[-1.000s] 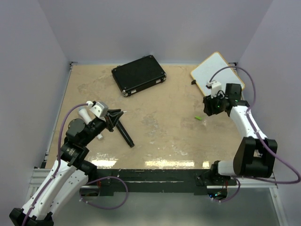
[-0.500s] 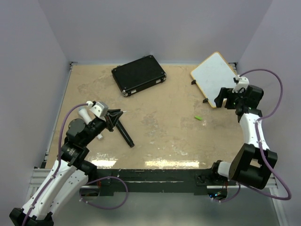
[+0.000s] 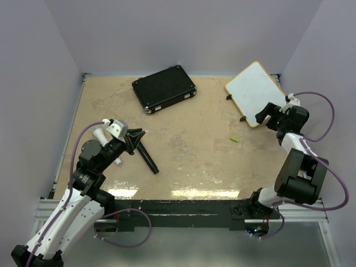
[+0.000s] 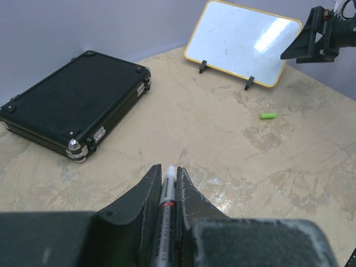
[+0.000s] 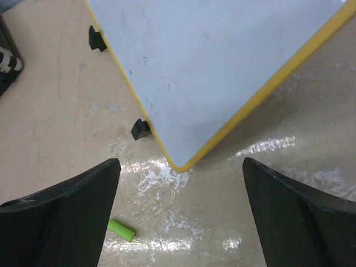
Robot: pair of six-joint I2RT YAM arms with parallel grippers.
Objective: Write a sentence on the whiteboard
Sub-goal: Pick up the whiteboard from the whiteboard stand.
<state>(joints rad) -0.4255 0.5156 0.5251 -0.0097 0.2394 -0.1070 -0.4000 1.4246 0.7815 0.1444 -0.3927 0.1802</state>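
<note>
- The whiteboard (image 3: 255,92) sits at the far right corner of the table (image 3: 194,167), propped at a tilt on two small black feet (image 4: 250,83), with its yellow rim all round.
- Board face, seen from the right wrist (image 5: 222,61): white, with a few faint dark specks. The sentence cannot be read in any view.
- The right gripper (image 3: 266,115) is at the board's near right edge with its fingers spread wide and nothing between them.
- In the right wrist view, the board's rounded near corner lies ahead of the gap between the two fingers (image 5: 72,206). It is apart from both fingers.
- A green cap (image 3: 235,139) lies on the table, near the board's near corner and left of the right gripper.
- The left gripper (image 3: 142,133) is over the near left part of the table, well apart from the board. Its fingers are clamped together on a marker (image 4: 168,192), whose tip points out past the fingertips.
- A slim black object (image 3: 150,161) lies just beside the left gripper; I cannot tell what it is.
- A black case (image 3: 164,89) lies flat at the far middle of the table, left of the board and apart from it.
</note>
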